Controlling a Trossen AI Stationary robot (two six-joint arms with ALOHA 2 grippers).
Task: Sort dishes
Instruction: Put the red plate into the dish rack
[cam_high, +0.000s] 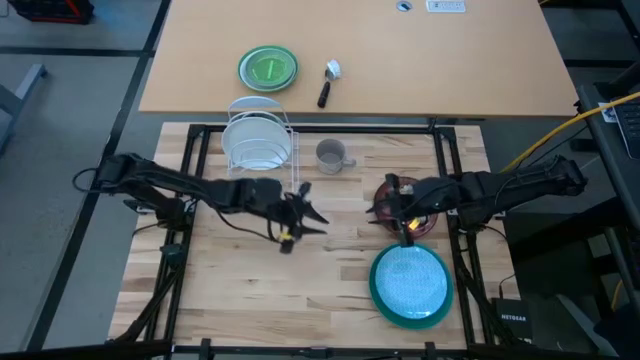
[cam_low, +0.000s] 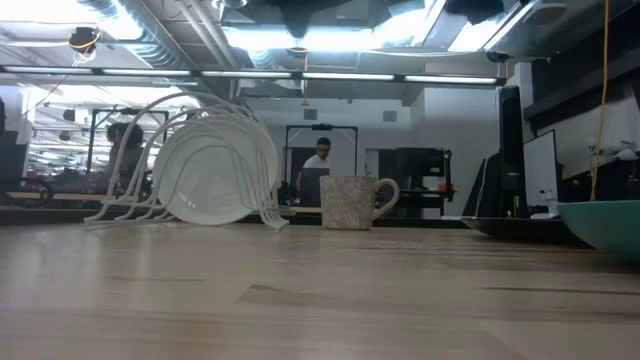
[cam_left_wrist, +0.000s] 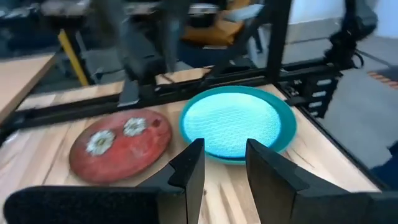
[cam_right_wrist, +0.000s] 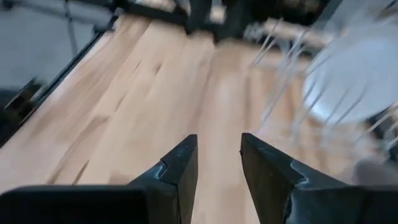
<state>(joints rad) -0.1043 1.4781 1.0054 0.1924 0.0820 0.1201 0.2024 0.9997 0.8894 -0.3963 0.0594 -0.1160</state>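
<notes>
So judging by where things sit, this one's roughly halfway. Going near to far on the high view, clock centred on the table: down at about 4 o'clock the teal plate (cam_high: 410, 284) lies flat near the front edge with the light blue plate (cam_high: 408, 277) nested in it, not racked. Just behind that, around 3 o'clock, the dark red patterned plate (cam_high: 408, 212) is flat on the wood, mostly covered by the right arm.

The right gripper (cam_high: 384, 207) hangs over that red plate, fingers apart, holding nothing. The left gripper (cam_high: 305, 215) is mid-table, just left of centre, also spread open and empty, pointing toward the two plates on the right.

Farther back, at 11 o'clock, the white plate (cam_high: 258, 140) stands upright in the white wire rack (cam_high: 283, 130), so that one looks sorted. The small grey mug (cam_high: 331, 154) sits upright at 12, just beside the rack.

Way back on the other table: a green plate (cam_high: 268, 67) and some dark-handled utensil (cam_high: 328, 84).

Left to do, I'd guess: red, blue and teal plates, maybe the mug.
</notes>
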